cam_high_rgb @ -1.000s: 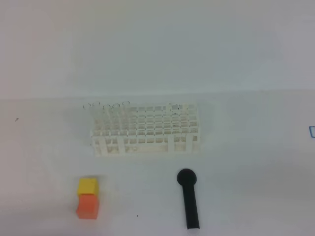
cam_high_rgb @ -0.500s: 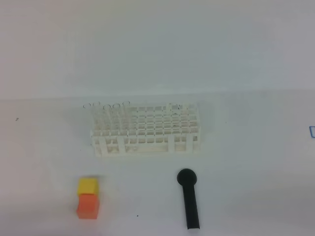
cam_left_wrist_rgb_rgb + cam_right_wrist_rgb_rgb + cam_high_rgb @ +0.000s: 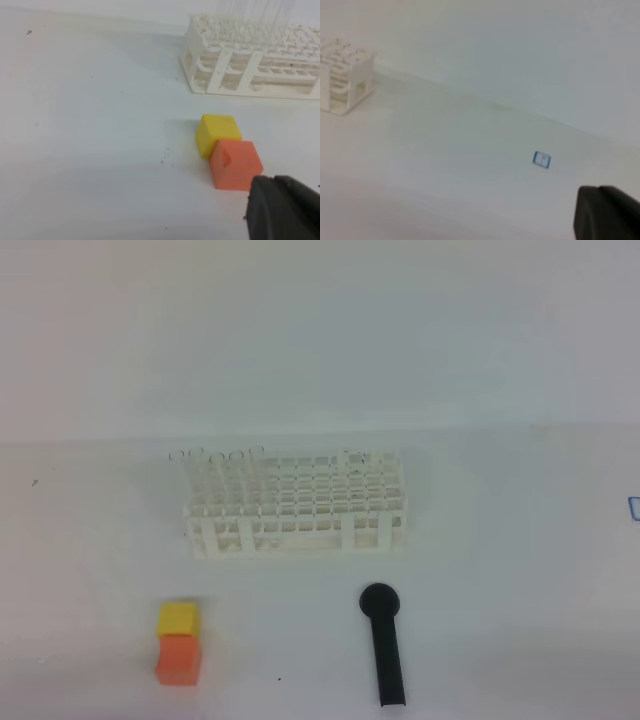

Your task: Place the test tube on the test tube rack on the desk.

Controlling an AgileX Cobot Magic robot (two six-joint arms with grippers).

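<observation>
**White desk, rack w/ tubes, both grippers closed & empty**

Surface: plain white desk [image 3: 520, 570], matte, w/ a few tiny dark specks. It meets a blank pale wall [image 3: 320, 330] behind the test tube rack [image 3: 297, 505]; the seam runs just behind the rack. Light is flat and soft.

Landmark = rack, about mid-desk. Clear tubes [image 3: 215, 472] stand upright in its back-left holes, rims showing as faint rings; at least 4, hard to count. Which one is the task's test tube can't be told, they look alike; no tube seen lying on the desk.

In front-left of the rack: yellow cube [image 3: 178, 619] touching an orange cube [image 3: 179, 658], orange the nearer. In front-right of the rack: black round-headed stick [image 3: 384, 645], head toward the rack. Far right of the rack: small blue mark [image 3: 541, 159] on the desk.

Left gripper [image 3: 284, 210]: dark tip only, low in the wrist view beside the orange cube, jaws closed, nothing held. Right gripper [image 3: 606, 214]: dark tip only, well right of the rack, closed, nothing held.
</observation>
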